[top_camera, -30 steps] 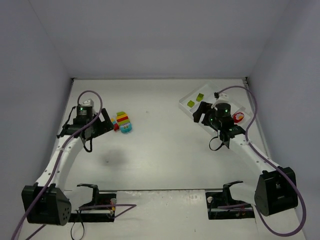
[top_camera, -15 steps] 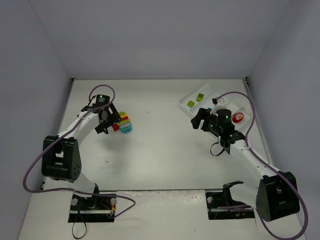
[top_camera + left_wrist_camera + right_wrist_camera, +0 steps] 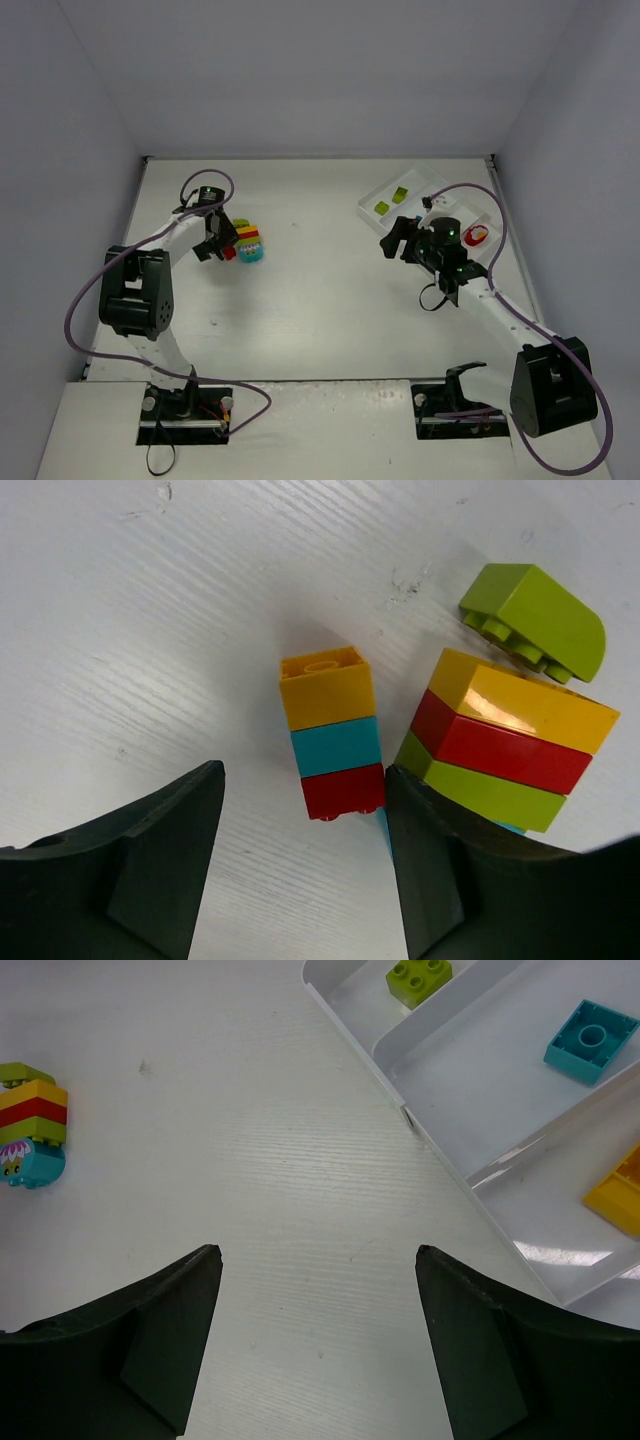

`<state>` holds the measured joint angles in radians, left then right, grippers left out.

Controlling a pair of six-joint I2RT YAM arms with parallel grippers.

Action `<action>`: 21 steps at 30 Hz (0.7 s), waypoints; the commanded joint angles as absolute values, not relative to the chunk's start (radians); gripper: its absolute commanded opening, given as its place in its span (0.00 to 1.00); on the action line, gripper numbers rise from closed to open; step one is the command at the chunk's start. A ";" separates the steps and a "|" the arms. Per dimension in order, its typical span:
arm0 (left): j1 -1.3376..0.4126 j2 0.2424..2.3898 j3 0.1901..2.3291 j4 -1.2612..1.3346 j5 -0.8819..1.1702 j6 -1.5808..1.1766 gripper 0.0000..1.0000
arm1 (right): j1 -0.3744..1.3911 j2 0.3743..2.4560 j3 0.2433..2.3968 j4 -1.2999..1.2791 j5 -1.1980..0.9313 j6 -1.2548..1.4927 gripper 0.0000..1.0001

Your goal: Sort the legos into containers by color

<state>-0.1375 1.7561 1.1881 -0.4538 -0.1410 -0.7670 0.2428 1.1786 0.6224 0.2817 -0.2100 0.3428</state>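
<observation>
My left gripper is open, low over the table, with a small orange, teal and red lego stack just ahead between its fingertips. The right fingertip is against a bigger yellow, red and green stack. A lime green brick lies beyond that stack. In the top view the left gripper is beside the legos. My right gripper is open and empty over bare table, near the white tray. The tray holds a green brick, a teal brick and a yellow brick.
The tray lies at the back right, with two green bricks and a red piece in it. The right gripper hovers at its near left. White walls close in the table on three sides.
The left arm has swung forward and right, so its gripper is now at the lego stacks. The right gripper has barely moved and is still near the tray.
</observation>
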 commanded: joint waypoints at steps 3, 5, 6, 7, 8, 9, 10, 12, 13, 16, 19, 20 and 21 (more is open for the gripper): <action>-0.129 1.749 1.207 -0.420 -0.204 -0.788 0.55 | 0.238 1.177 0.637 0.353 -0.210 0.347 0.75; -0.126 1.753 1.193 -0.410 -0.204 -0.788 0.54 | 0.238 1.177 0.635 0.351 -0.210 0.347 0.75; -0.124 1.758 1.193 -0.408 -0.203 -0.788 0.54 | 0.238 1.178 0.637 0.353 -0.212 0.347 0.75; -0.124 1.761 1.193 -0.405 -0.202 -0.787 0.54 | 0.238 1.178 0.635 0.353 -0.212 0.348 0.75; -0.121 1.769 1.193 -0.393 -0.199 -0.781 0.54 | 0.238 1.175 0.637 0.351 -0.210 0.345 0.75; -0.121 1.770 1.193 -0.393 -0.198 -0.776 0.54 | 0.238 1.175 0.637 0.353 -0.210 0.345 0.75; -0.120 1.773 1.193 -0.390 -0.198 -0.775 0.55 | 0.238 1.175 0.637 0.353 -0.209 0.345 0.75; -0.120 1.775 1.193 -0.382 -0.198 -0.772 0.54 | 0.238 1.177 0.637 0.351 -0.209 0.345 0.75; -0.120 1.776 1.193 -0.380 -0.198 -0.762 0.53 | 0.238 1.178 0.638 0.351 -0.209 0.347 0.75; -0.120 1.776 1.190 -0.368 -0.199 -0.741 0.37 | 0.236 1.181 0.638 0.350 -0.212 0.344 0.75; -0.120 1.761 1.190 -0.360 -0.201 -0.723 0.16 | 0.238 1.187 0.641 0.348 -0.218 0.344 0.75; -0.120 1.755 1.192 -0.359 -0.201 -0.716 0.13 | 0.238 1.187 0.641 0.350 -0.222 0.344 0.75; -0.124 1.744 1.190 -0.364 -0.201 -0.710 0.09 | 0.238 1.187 0.641 0.351 -0.225 0.342 0.75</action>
<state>-0.1287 1.8023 1.1816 -0.3946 -0.1806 -0.7391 0.2428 1.1847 0.6224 0.2840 -0.2108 0.3428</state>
